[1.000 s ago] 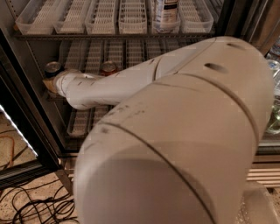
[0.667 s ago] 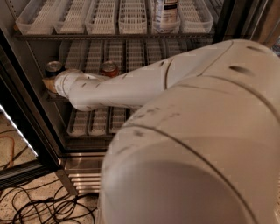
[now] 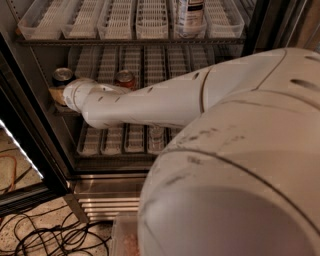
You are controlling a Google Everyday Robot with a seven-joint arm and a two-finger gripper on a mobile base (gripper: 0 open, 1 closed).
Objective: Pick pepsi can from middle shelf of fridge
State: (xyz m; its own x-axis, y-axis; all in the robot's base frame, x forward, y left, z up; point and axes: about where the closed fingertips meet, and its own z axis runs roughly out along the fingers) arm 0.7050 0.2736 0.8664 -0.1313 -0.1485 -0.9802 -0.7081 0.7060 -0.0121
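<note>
My white arm reaches left into the fridge [image 3: 30,125] along the middle shelf [image 3: 155,62] with its long white lanes. The gripper [image 3: 56,94] is at the shelf's far left end, mostly hidden behind the wrist [image 3: 80,96]. Just above and behind it stands the pepsi can [image 3: 62,75]. Only the can's silver top and a dark strip of its side show, and I cannot tell whether the gripper touches it. A red cola can [image 3: 125,78] stands two lanes to the right, behind the forearm.
The upper shelf [image 3: 125,22] holds shorter white lanes and a tall white container [image 3: 190,15]. A lower rack of lanes [image 3: 115,140] sits under the arm. The ribbed steel base [image 3: 105,200] and floor cables [image 3: 50,235] are below. My arm's bulk [image 3: 240,175] fills the right half of the view.
The large near part of my arm has shifted right in view. The wrist and gripper stay at the left end of the middle shelf by the can.
</note>
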